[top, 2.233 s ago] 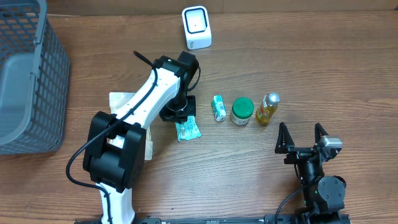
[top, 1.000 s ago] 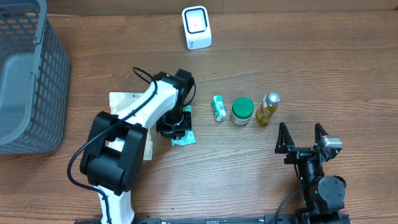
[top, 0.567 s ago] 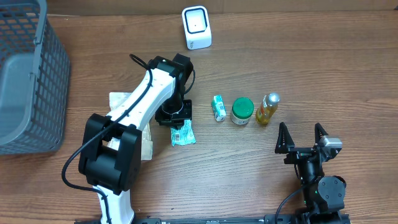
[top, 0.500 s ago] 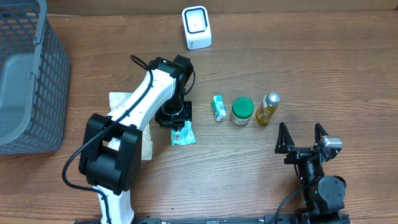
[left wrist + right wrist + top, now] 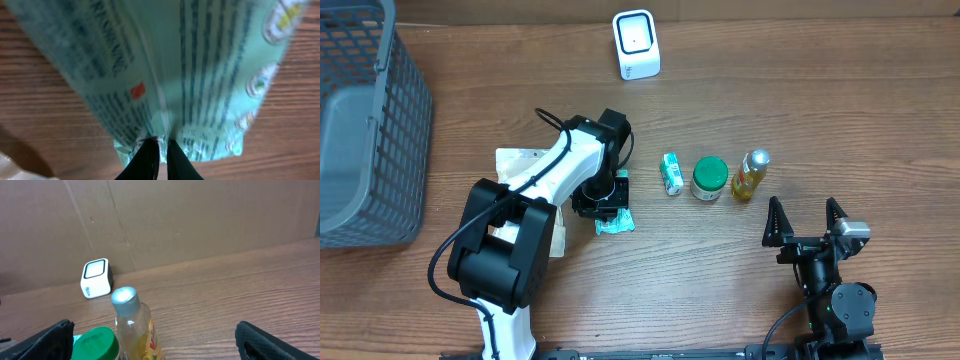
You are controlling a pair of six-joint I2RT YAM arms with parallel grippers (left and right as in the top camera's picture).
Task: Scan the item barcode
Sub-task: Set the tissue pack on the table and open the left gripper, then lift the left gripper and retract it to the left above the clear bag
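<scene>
Grip looks thin: left fingers (image 5: 146, 161) pinch only the edge of the teal packet (image 5: 200, 75), so set it down on the table and let go; right fingers (image 5: 773, 228) stand spread.

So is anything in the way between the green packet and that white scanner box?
Nothing visible is. The left fingers pinch the teal packet by its edge, and the wooden table between it and the white scanner is bare. The small carton, green-lidded jar and bottle stand off to the right of that path.
</scene>
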